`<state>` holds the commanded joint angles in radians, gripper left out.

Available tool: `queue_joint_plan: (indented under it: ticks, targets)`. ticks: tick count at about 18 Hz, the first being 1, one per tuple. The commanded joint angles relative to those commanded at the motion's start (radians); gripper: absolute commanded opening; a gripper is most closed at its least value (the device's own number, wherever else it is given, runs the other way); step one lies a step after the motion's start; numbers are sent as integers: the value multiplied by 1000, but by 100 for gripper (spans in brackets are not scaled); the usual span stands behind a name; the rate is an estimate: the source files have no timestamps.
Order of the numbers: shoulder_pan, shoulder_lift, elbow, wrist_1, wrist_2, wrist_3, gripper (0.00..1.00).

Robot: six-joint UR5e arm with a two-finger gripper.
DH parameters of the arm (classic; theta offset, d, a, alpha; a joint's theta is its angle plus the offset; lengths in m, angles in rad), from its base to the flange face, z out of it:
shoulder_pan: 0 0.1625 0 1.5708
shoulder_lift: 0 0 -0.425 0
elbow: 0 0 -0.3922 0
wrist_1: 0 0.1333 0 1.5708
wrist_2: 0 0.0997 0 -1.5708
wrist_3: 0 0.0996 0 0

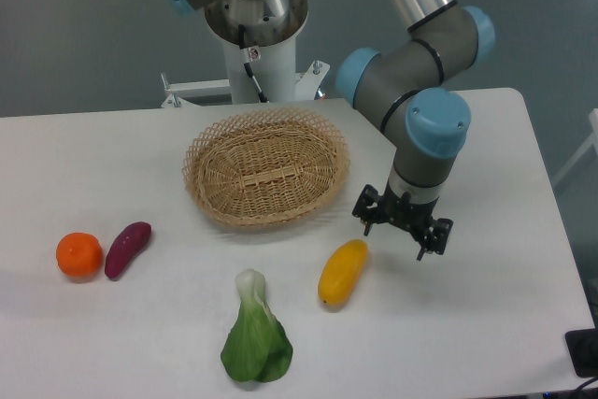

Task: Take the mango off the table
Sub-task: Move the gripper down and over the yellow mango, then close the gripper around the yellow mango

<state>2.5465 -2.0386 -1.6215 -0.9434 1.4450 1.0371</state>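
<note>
The mango (342, 272) is an elongated yellow-orange fruit lying on the white table (486, 324), in front of the basket and a little right of centre. My gripper (400, 236) hangs from the arm's wrist just right of and slightly behind the mango's upper end, above the tabletop. Its jaws stand apart and hold nothing. It does not touch the mango.
A woven wicker basket (266, 178) sits behind the mango at the table's middle. A green bok choy (256, 343) lies front centre. A round orange (78, 255) and a purple sweet potato (127, 249) lie at the left. The arm's base (254, 35) stands behind the table.
</note>
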Motion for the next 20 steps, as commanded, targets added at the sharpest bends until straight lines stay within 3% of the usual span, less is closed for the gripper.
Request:
queue_joint_plan:
  ticks: [12,20]
  targets:
    - [-66,-31,31,0,-14,-49,100]
    - [-95,-84,40,3,-2,-46,100]
